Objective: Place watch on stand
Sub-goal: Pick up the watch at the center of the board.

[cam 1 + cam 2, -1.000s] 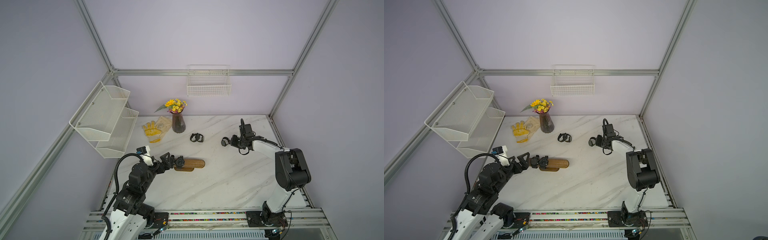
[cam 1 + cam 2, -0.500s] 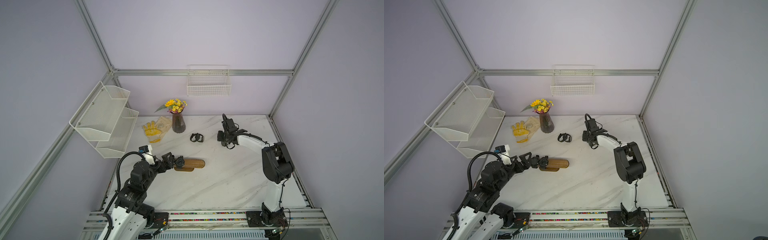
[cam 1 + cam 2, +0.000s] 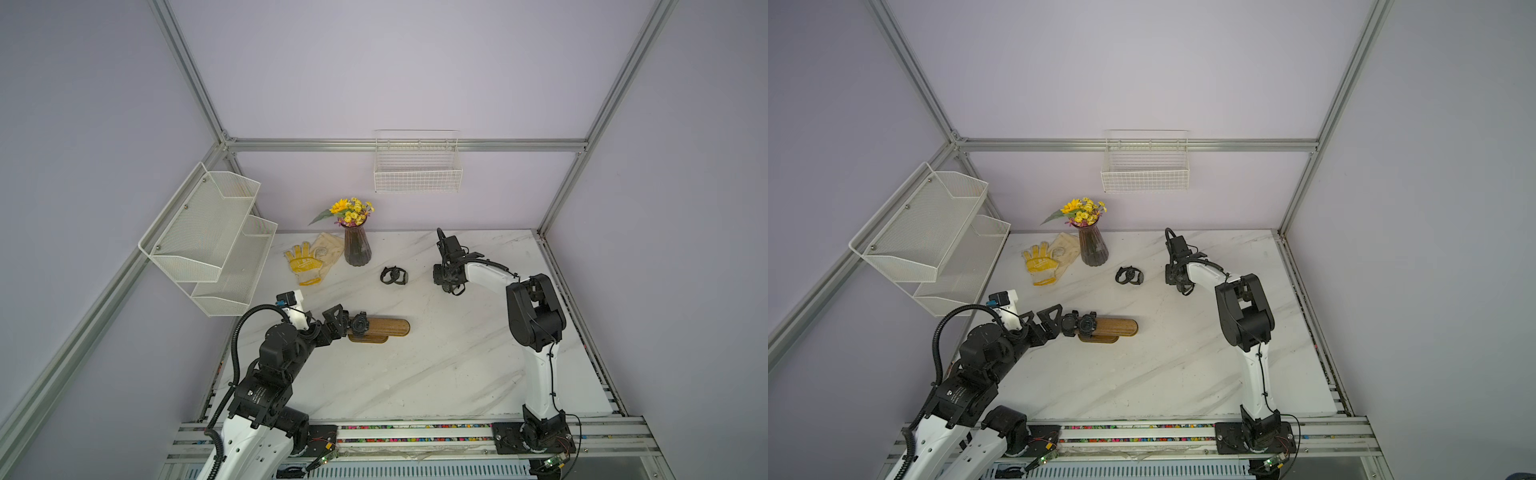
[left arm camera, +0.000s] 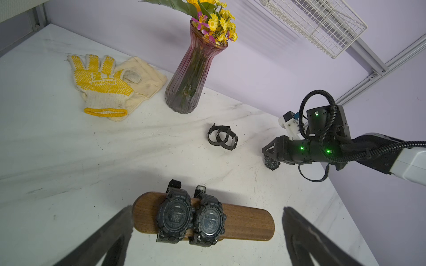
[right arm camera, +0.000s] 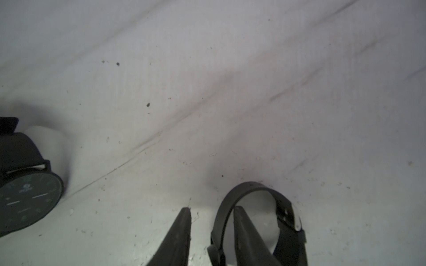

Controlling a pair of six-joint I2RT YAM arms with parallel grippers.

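Round the table (image 3: 415,374) first: a vase of yellow flowers (image 3: 356,249) stands at eleven o'clock from the stand (image 3: 386,327). A yellow-dotted glove (image 3: 305,262) lies on a cream one, further round towards ten, and both are well apart from the stand. A pair of thin black bands (image 3: 394,275) lies at twelve o'clock of the stand, on open marble. White mesh shelves (image 3: 208,237) and a wire basket (image 3: 417,178) hang on the walls.

The stand lies close in at nine o'clock of the table's middle, its length running nine to three. It is brown wood with rounded ends and fine grain. Two chunky black digital watches (image 4: 174,216) wrap its nine o'clock half side by side, and the rest is bare.

My left jaws are spread wide and empty, a finger (image 4: 103,239) on either side of that loaded end. Whether they touch the wood, I cannot tell.

The round-faced watch (image 4: 272,163), dark dial, lies on the table at about two o'clock from the stand, just beside my right jaws. Those stand slightly apart, not clamped. One finger (image 5: 246,235) is inside a black strap loop (image 5: 253,190) and the other is outside, with a gap showing.

The loop runs off the frame edge, so I cannot tell what it belongs to. The round-faced watch (image 5: 30,198) is cut off in the right wrist view. The stand's oval base (image 3: 368,338) shows only as a sliver.
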